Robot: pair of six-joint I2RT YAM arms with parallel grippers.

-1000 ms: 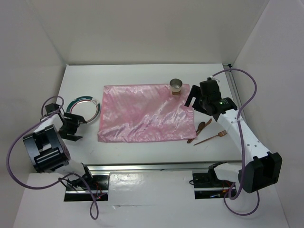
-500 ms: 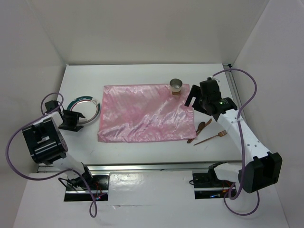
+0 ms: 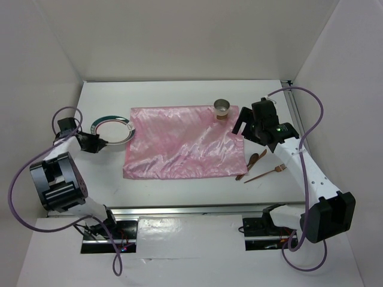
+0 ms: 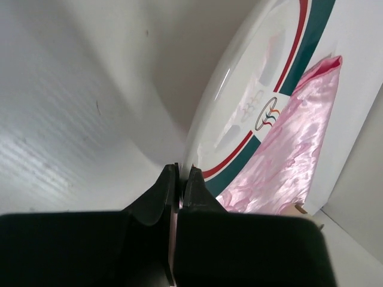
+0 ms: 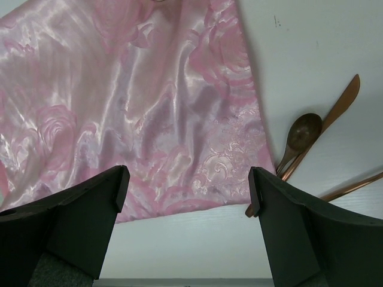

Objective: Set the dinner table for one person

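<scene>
A white plate (image 3: 114, 129) with a green and red rim is held tilted above the dinner table (image 3: 179, 92), its right edge reaching the left side of the pink cloth (image 3: 182, 143). My left gripper (image 3: 99, 142) is shut on the plate's near-left rim. In the left wrist view its fingers (image 4: 196, 182) pinch the plate (image 4: 251, 89) at its edge, with the cloth (image 4: 281, 161) beyond. My right gripper (image 3: 246, 127) hangs open over the cloth's right edge, holding nothing; its wrist view shows the cloth (image 5: 131, 89) below the wide-apart jaws.
A metal cup (image 3: 222, 108) stands at the cloth's far right corner. A wooden spoon (image 3: 256, 159), a knife (image 3: 242, 176) and a fork (image 3: 267, 173) lie on the table just right of the cloth. White walls enclose the table.
My left gripper has moved up to the plate and shut on its rim. The plate has shifted right and away, toward the cloth's left edge. The right arm has stayed still.
</scene>
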